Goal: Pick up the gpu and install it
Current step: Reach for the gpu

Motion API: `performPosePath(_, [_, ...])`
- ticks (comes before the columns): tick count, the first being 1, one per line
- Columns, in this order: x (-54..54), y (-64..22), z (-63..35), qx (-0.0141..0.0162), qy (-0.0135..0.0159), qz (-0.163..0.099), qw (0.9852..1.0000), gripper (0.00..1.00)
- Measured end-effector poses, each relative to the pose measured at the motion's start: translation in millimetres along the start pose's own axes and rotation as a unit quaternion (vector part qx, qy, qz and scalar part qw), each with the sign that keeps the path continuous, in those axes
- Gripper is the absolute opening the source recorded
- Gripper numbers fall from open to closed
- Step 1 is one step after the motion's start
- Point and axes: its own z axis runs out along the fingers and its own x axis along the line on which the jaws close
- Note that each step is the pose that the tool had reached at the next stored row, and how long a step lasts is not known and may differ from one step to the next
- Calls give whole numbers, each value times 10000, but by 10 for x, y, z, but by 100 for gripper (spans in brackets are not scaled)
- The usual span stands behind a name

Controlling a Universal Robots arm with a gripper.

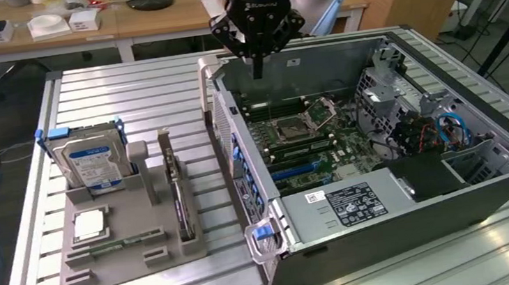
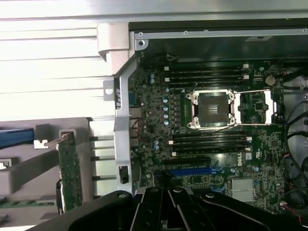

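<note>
We note the gripper (image 1: 257, 69) closed, fingers pressed together and holding nothing, hanging point-down over the far end of the open computer case (image 1: 219, 118). Beneath it, in the wrist view, lies the motherboard (image 2: 144, 96) with its processor socket (image 2: 211, 109) and rows of memory slots (image 2: 207, 77); a blue slot (image 2: 190, 171) sits close to the gripper's body. Inside the case, toward the exterior view's right, we see blue cables (image 1: 449, 127) and, at the near end, the power supply (image 1: 354, 203) with a black-printed label. The case's side wall stands between the gripper and the gpu (image 1: 179, 199), which rests on edge in the gray holder (image 1: 127, 270) on the slatted table (image 1: 119, 99), just beside the case at the exterior view's left. Same holder: a hard drive (image 1: 93, 165) upright, a processor chip (image 1: 89, 225) flat, a memory stick (image 1: 115, 245) lying low. A wooden desk (image 1: 168, 21) stands behind the table.
</note>
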Motion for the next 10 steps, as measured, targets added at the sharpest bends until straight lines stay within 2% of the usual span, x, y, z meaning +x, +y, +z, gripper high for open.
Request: performPosePath(10, [195,-15,-6,-1,-6,0,10000,11])
